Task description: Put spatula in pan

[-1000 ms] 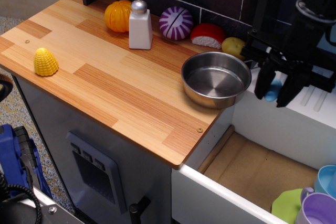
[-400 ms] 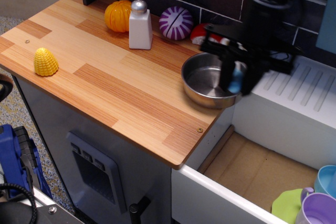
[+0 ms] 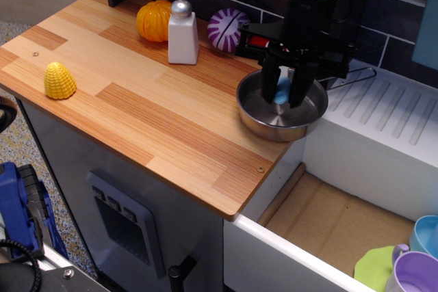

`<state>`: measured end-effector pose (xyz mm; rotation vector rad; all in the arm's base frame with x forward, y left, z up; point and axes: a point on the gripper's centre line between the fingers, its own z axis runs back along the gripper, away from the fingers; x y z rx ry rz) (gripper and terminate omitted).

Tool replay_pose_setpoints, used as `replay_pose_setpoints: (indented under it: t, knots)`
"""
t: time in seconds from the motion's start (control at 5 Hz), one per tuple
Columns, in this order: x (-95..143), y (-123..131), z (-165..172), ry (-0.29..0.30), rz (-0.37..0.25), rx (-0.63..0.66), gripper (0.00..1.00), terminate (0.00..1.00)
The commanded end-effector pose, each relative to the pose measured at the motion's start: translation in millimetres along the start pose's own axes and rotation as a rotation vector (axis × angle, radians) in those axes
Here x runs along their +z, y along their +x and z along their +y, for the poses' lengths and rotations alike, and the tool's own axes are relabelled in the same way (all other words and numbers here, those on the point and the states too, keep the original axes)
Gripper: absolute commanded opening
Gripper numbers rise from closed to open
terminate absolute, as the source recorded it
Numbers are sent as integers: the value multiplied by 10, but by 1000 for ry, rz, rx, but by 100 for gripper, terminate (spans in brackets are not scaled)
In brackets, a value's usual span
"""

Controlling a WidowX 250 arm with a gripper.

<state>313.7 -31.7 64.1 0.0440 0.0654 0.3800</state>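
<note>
Spatula (image 3: 282, 90) half-hidden between tool (image 3: 284, 95) fingers

Pan (image 3: 274, 117) — shiny steel; counter (image 3: 137, 100) (wood-grain) — matt.

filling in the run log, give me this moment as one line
tool: shut on spatula | position: over pan | spatula: not yet released

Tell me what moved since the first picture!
The gripper, shut on the spatula, swung left from over the white drainboard to above the pan. The spatula is not let go yet. The pan, corn, shaker and cups stayed put.
</note>
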Motion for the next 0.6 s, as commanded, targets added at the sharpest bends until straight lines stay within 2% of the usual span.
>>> replay_pose_setpoints:
  t: [0.0,0.2,0.4]
  knots:
    - [-21,109,69,-70,-35,-26,100,0]
    - [-101,76,53,-86,-54,-34,100,0]
    - [-101,76,53,-86,-54,-34,100,100]
